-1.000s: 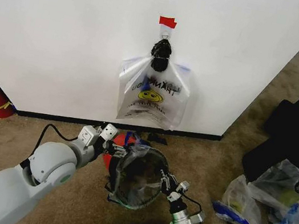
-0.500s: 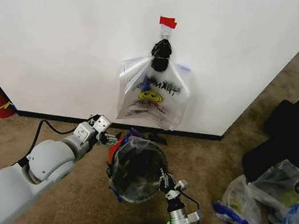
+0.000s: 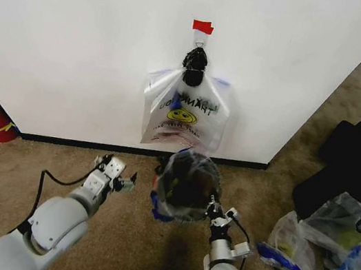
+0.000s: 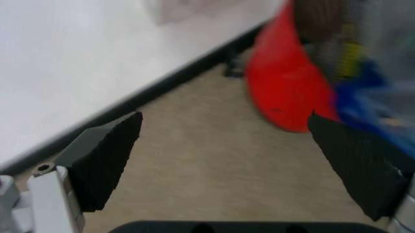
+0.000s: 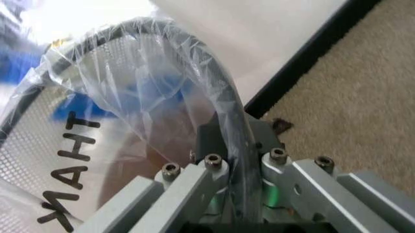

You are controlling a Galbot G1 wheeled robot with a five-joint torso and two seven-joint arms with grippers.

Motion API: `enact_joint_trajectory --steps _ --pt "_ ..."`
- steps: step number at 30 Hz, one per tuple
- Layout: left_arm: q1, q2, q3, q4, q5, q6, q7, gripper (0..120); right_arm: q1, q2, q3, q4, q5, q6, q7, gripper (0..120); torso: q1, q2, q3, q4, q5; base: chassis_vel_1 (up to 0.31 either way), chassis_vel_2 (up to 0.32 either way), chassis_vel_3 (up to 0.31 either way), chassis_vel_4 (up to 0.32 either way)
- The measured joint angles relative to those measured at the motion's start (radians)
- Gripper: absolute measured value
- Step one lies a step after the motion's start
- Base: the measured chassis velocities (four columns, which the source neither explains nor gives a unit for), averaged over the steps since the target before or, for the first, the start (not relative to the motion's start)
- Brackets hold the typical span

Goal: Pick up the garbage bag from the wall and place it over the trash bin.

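The small round red trash bin (image 3: 189,185), lined with the thin see-through blue-banded garbage bag (image 5: 123,111), is tilted. Its black rim is clamped by the right gripper (image 3: 213,209) fingers, probably so the bag stays on. The left gripper (image 3: 119,175) fingers are spread and empty beside it.

Head looks down; wrists close, perhaps sharing the wall (image 3: 78,40).

The trash bin (image 3: 189,185), with the garbage bag (image 3: 167,202) drawn over its black rim, has been tipped and carried toward the wall (image 3: 78,40); its mouth is now turned to the camera. It is gripped at the rim by the right gripper (image 3: 213,209), which has moved toward the wall. The left gripper (image 3: 127,180) has been drawn back from the bin, jaws spread and empty
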Motion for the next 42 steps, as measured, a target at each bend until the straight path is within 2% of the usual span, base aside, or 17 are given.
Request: enact_joint_trajectory --steps 4,13,15,20,30,35,37,39,42 --pt "0.029 0.001 0.0 -0.017 -0.049 0.016 0.012 100 -0.016 -0.001 0.004 0.057 0.04 -0.038 0.065 0 0.0 0.0 0.0 -0.0002 -0.0004 0.0 0.0 0.0 0.0" --pt "0.021 -0.023 0.003 -0.067 -0.295 0.066 0.011 100 -0.07 0.002 -0.002 0.211 0.087 -0.12 0.166 0 0.0 0.0 0.0 -0.0002 0.0 0.0 0.0 0.0 0.0" --pt "0.012 -0.025 0.004 -0.06 -0.297 0.066 0.011 100 -0.076 0.002 -0.004 0.22 0.085 -0.124 0.168 0 0.0 0.0 0.0 -0.0001 0.0 0.0 0.0 0.0 0.0" --pt "-0.018 -0.021 0.016 0.037 -0.224 0.032 0.017 100 -0.102 0.005 -0.016 0.251 0.07 -0.126 0.169 0 0.0 0.0 0.0 -0.0001 -0.0002 0.0 0.0 0.0 0.0" --pt "-0.018 -0.019 0.025 0.105 -0.15 0.004 0.026 100 -0.122 0.011 -0.027 0.289 0.066 -0.128 0.172 0 0.0 0.0 0.0 -0.0001 -0.0002 0.0 0.0 0.0 0.0" --pt "-0.009 -0.019 0.014 0.1 -0.1 -0.015 0.025 100 -0.121 0.011 -0.024 0.294 0.065 -0.129 0.176 0 0.0 0.0 0.0 -0.0002 -0.0002 0.0 0.0 0.0 0.0" --pt "0.005 -0.012 -0.003 0.073 -0.094 -0.021 0.035 100 -0.115 0.01 -0.015 0.291 0.067 -0.13 0.176 0 0.0 0.0 0.0 -0.0002 -0.0002 0.0 0.0 0.0 0.0" --pt "0.03 0.006 -0.045 0.022 -0.16 -0.005 0.107 100 -0.099 0.002 0.01 0.268 0.099 -0.151 0.147 0 0.0 0.0 0.0 0.0 0.0001 0.0 0.0 0.0 0.0" --pt "0.037 0.017 -0.068 0.002 -0.224 0.015 0.171 100 -0.089 -0.005 0.028 0.244 0.12 -0.173 0.089 0 0.0 0.0 0.0 0.0 0.0001 0.0 0.0 0.0 0.0"
